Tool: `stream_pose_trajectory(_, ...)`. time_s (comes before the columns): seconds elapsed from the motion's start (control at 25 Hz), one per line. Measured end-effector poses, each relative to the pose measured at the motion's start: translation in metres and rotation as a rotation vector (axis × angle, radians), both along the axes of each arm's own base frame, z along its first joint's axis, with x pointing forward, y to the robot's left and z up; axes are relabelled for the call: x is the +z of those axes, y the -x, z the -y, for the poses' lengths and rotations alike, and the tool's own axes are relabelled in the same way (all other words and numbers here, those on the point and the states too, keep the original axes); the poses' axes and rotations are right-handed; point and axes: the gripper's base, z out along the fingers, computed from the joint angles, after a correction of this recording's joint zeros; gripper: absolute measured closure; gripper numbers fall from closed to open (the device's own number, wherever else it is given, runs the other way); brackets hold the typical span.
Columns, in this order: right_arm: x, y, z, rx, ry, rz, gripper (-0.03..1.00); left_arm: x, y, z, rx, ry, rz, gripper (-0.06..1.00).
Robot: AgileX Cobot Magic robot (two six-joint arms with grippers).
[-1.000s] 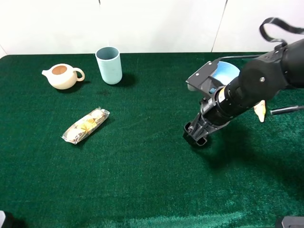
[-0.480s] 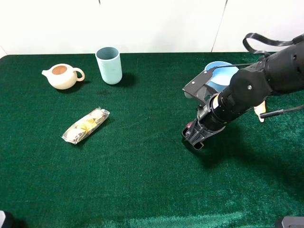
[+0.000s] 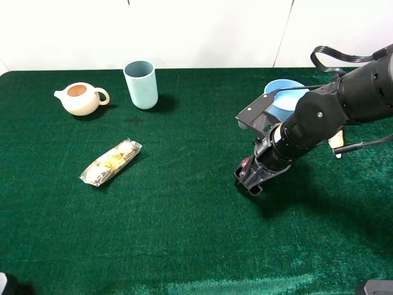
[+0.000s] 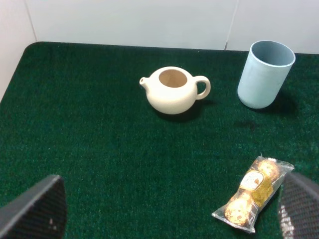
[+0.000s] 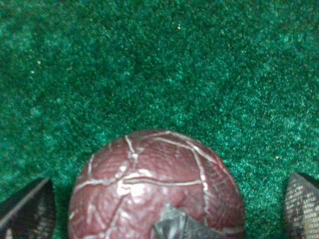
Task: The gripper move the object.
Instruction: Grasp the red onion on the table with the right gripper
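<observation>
Sitting on the green cloth [image 3: 184, 233] toward three o'clock from its middle, the object [image 5: 154, 184] lies between the parted jaws of your right gripper [image 3: 250, 180], set low astride it so closing should catch it. Your left gripper [image 4: 167, 206] gapes empty.

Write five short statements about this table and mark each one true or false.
1. The maroon ball sits between the open fingers of the right tool. True.
2. The teapot has its lid on. False: its top is open, with no lid.
3. The light blue cup stands upright near the teapot. True.
4. The snack packet lies in the blue bowl. False: it lies on the green cloth, far from the bowl.
5. The left tool is holding the cup. False: it is open and holds nothing.
</observation>
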Motion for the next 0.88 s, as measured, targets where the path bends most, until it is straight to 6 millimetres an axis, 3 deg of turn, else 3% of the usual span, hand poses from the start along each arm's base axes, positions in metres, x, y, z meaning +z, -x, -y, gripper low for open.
stream_pose_trajectory(0.12, -0.0002, 0.0005, 0.0003, -0.003, 0.003, -0.007, 0.54, 0.0000, 0.0000, 0.0000, 0.000, 0.000, 0.000, 0.10)
stream_pose_trajectory(0.88, 0.0011, 0.0003, 0.0000, -0.001, 0.011, -0.022, 0.52, 0.0000, 0.0000, 0.0000, 0.000, 0.000, 0.000, 0.10)
